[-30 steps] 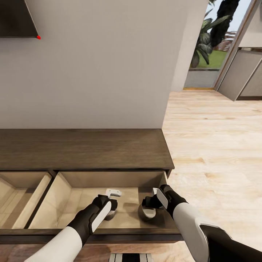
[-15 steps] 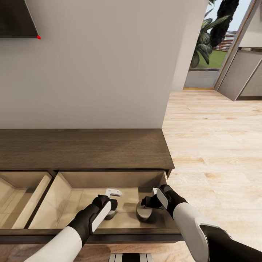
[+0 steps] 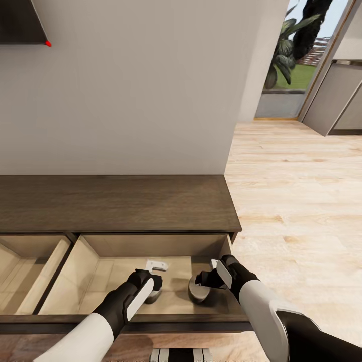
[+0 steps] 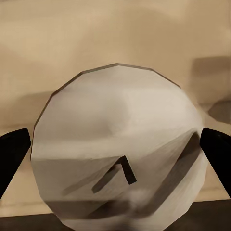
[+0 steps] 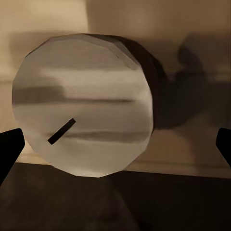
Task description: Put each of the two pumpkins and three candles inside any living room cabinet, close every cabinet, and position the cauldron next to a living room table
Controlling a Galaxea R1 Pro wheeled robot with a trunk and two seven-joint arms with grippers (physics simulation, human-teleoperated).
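Between the frame one second earlier and now, the candle under the right gripper (image 3: 205, 279) has barely changed its tilted pose, and the head camera has dipped slightly, so the wall-mounted screen (image 3: 20, 22) sits higher in the head view; the arms themselves have barely shifted.

Cabinet (image 3: 115, 203): a long, low dark-brown unit against the pale wall, with two pale-lined drawers pulled open. Both arms reach into the right-hand drawer (image 3: 100, 281).

Right candle (image 3: 197, 290): a squat grey cylinder on the drawer floor near the front right corner. In the right wrist view it (image 5: 84, 103) appears tilted, wick end facing the camera, with the two dark fingertips (image 5: 8, 147) standing clear of it on either side; the right gripper is spread and grips nothing.

Left candle (image 4: 120, 154): seen from above in the left wrist view, with the dark fingertips (image 4: 13, 151) at its two flanks. The left gripper (image 3: 153, 281) is spread around this candle; whether the pads touch its sides cannot be told from these views. In the head view the left candle is largely hidden under the gripper.

Wooden floor (image 3: 296, 201) extends to the right of the cabinet toward a glazed opening with plants (image 3: 284, 50) beyond.
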